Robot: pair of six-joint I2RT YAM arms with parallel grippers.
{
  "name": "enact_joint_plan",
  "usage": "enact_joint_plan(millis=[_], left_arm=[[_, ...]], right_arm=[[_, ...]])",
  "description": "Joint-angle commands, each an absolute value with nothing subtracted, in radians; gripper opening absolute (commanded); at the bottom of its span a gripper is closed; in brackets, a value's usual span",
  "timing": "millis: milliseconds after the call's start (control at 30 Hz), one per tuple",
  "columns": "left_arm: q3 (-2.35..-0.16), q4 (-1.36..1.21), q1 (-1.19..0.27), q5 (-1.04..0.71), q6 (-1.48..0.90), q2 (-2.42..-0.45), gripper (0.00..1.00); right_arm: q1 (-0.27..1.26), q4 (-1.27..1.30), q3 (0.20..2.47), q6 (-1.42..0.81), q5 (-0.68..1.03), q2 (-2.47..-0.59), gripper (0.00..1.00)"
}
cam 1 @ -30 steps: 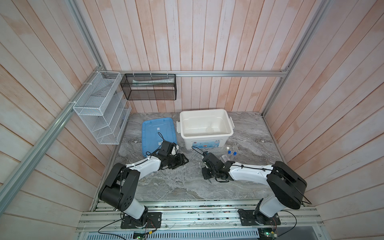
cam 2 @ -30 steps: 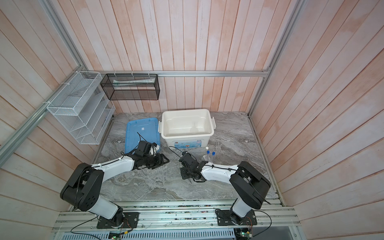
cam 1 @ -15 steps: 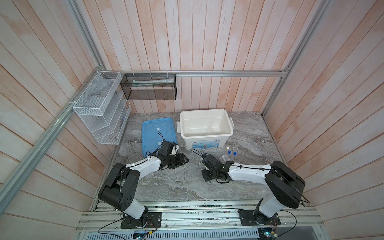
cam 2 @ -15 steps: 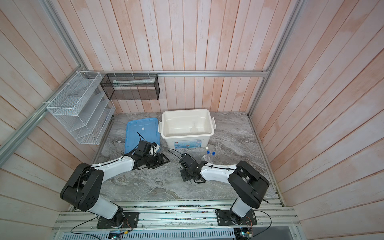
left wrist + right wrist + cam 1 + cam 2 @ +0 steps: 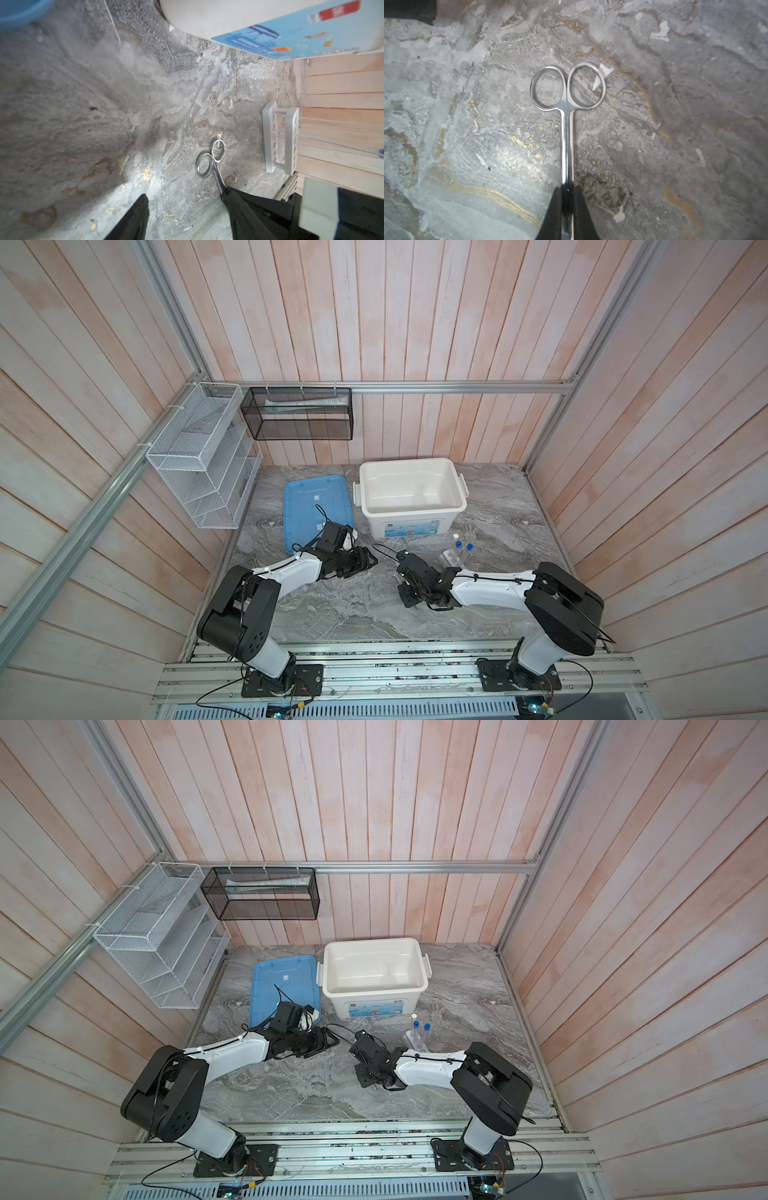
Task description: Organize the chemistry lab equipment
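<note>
Small steel scissors (image 5: pixel 566 124) lie over the marble table, ring handles pointing away from my right gripper (image 5: pixel 567 188). That gripper is shut on their blade end. In the left wrist view the scissors (image 5: pixel 211 161) run behind a black finger. My left gripper (image 5: pixel 186 195) is open, with only bare table between its fingers. In a top view it (image 5: pixel 365 562) sits left of the right wrist. A white six-hole rack (image 5: pixel 451 559) stands behind the right arm. It holds three clear tubes: one white cap (image 5: pixel 456 536) and two blue caps (image 5: pixel 469 547). The rack (image 5: pixel 291 141) also shows in the left wrist view.
An open white bin (image 5: pixel 411 464) stands at the back middle, with its blue lid (image 5: pixel 316 506) flat on the table to its left. A white mesh rack (image 5: pixel 199 456) and a black mesh rack (image 5: pixel 297 418) hang on the walls. Wooden walls close in three sides.
The right arm has shifted very slightly over the same spot of the table. The left arm has not moved.
</note>
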State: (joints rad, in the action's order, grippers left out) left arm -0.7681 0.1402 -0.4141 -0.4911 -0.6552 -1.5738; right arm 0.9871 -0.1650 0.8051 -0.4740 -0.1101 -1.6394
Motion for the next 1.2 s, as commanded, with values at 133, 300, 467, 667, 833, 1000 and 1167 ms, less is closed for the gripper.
enact_joint_plan(millis=[133, 300, 467, 667, 833, 1000, 1167], left_arm=[[-0.758, 0.098, -0.419, -0.515, -0.658, -1.617, 0.63], [-0.774, 0.088, -0.448, -0.524, -0.661, -1.645, 0.63], [-0.784, 0.083, -0.46, -0.529, -0.663, -1.661, 0.63], [-0.797, 0.09, -0.462, -0.529, -0.655, -1.661, 0.63], [-0.803, 0.09, -0.462, -0.532, -0.657, -1.669, 0.63], [-0.809, 0.102, -0.461, -0.525, -0.652, -1.66, 0.63], [-0.8, 0.097, -0.462, -0.525, -0.653, -1.661, 0.64]], right_arm=[[0.996, -0.222, 0.761, -0.456, -0.067, -1.563, 0.06], [0.996, -0.207, 0.755, -0.453, -0.045, -1.543, 0.06], [0.996, -0.202, 0.747, -0.451, -0.042, -1.543, 0.06], [0.996, -0.2, 0.739, -0.446, -0.003, -1.53, 0.14], [0.997, -0.195, 0.727, -0.439, 0.012, -1.546, 0.23], [1.01, -0.196, 0.73, -0.426, -0.002, -1.582, 0.24], [1.038, -0.218, 0.742, -0.422, -0.059, -1.626, 0.2]])
